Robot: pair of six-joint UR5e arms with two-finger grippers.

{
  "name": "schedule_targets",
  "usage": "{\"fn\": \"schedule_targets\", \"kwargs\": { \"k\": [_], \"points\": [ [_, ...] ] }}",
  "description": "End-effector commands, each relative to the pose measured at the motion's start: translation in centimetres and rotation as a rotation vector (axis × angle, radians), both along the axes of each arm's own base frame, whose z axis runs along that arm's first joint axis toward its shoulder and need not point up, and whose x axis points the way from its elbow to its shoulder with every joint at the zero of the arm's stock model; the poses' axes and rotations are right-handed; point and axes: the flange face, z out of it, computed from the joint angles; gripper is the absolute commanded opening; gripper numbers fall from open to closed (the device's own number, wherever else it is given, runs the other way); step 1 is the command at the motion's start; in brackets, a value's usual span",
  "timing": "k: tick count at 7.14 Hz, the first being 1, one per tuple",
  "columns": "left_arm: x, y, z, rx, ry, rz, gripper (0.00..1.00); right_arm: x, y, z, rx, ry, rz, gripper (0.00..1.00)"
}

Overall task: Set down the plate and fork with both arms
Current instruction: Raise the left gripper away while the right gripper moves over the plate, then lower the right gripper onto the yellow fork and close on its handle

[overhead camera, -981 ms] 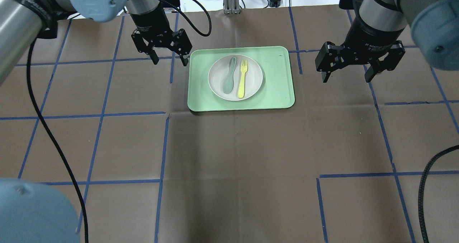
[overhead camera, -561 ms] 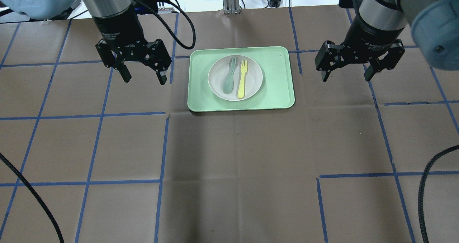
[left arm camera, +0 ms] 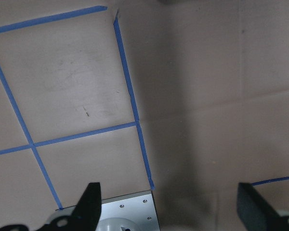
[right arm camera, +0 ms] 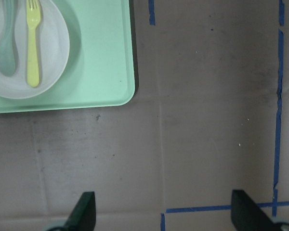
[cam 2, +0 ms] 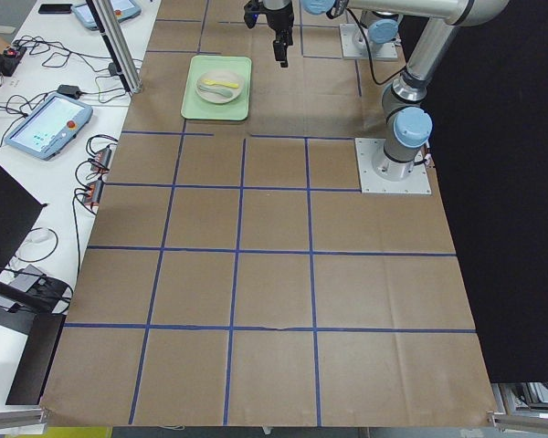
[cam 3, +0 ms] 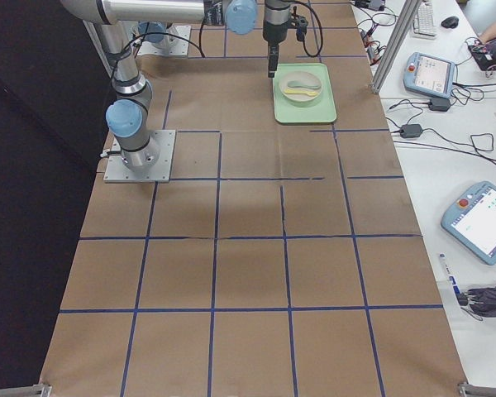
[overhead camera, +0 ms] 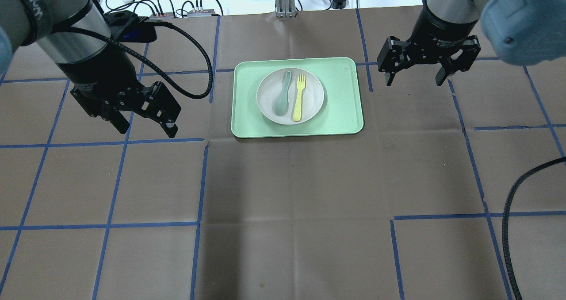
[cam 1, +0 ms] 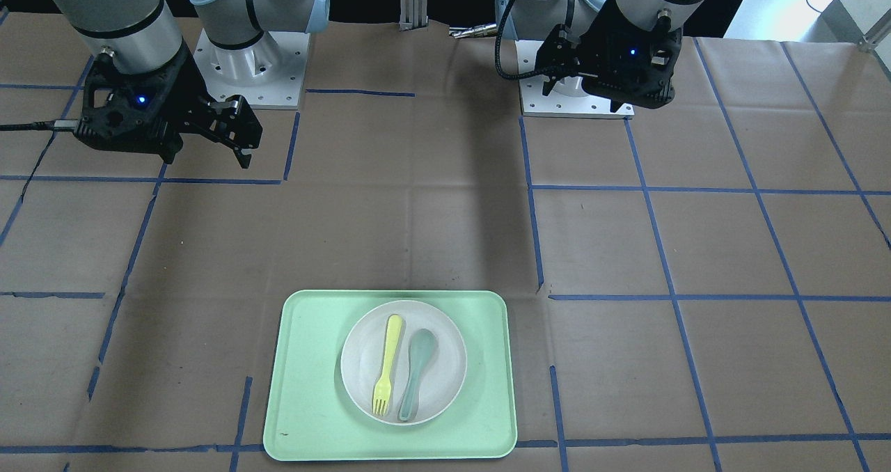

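Toward the left edge of the brown paper surface (overhead camera: 292, 194) went the black left tool (overhead camera: 146, 131), jaws wide; the right tool (overhead camera: 414, 82) is equally wide. Near the far edge, the round off-white plate (overhead camera: 314, 94) holds the slim yellow plastic fork (overhead camera: 299, 97).

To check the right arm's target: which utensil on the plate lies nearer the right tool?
The pale yellow fork; the grey-green spoon lies beyond it, on the side away from the right tool.
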Motion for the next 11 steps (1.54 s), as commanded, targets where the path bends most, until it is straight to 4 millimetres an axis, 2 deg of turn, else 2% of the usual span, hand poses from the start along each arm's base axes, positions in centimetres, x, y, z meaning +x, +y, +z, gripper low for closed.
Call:
{"fn": "schedule_targets", "kwargs": {
  "k": [1, 3, 4, 5, 6, 7, 8, 9, 10, 11],
  "points": [
    [0.3, 0.2, 2.1, -0.102, 0.007, -0.066, 1.00, 3.8, -5.9, -1.8, 0.004, 0.002, 0.017, 1.00],
    [0.2, 0.0, 2.6, -0.131, 0.005, -0.066, 1.00, 10.2, -11.6, -5.1, -0.015, -0.002, 0.014, 1.00],
    [0.3, -0.2, 2.4, -0.167, 0.001, -0.060, 1.00, 13.3, -13.4, -6.8, -0.025, -0.003, 0.005, 1.00],
    [0.3, -1.1, 2.0, -0.176, -0.001, -0.033, 1.00, 15.3, -14.2, -8.4, -0.016, -0.001, 0.020, 1.00],
    [0.4, -1.0, 2.2, -0.182, -0.031, 0.061, 0.99, 16.0, -14.1, -9.0, -0.009, -0.007, -0.048, 1.00],
    [1.1, -1.0, 2.3, -0.179, -0.107, 0.091, 0.99, 16.2, -14.7, -10.4, -0.005, -0.006, -0.069, 1.00],
    [0.9, 0.0, 2.3, -0.152, -0.109, 0.108, 1.00, 18.2, -14.3, -12.1, 0.009, 0.000, -0.054, 1.00],
    [0.8, -0.6, 1.3, -0.130, -0.099, 0.109, 1.00, 20.9, -14.7, -15.3, -0.013, 0.007, -0.020, 1.00],
    [0.8, -0.6, 0.9, -0.126, -0.097, 0.102, 1.00, 21.5, -15.2, -17.7, -0.027, 0.004, -0.011, 1.00],
    [0.9, -0.7, 0.0, -0.105, -0.098, 0.101, 1.00, 21.0, -15.5, -18.2, -0.019, 0.009, -0.015, 1.00]
  ]
}}
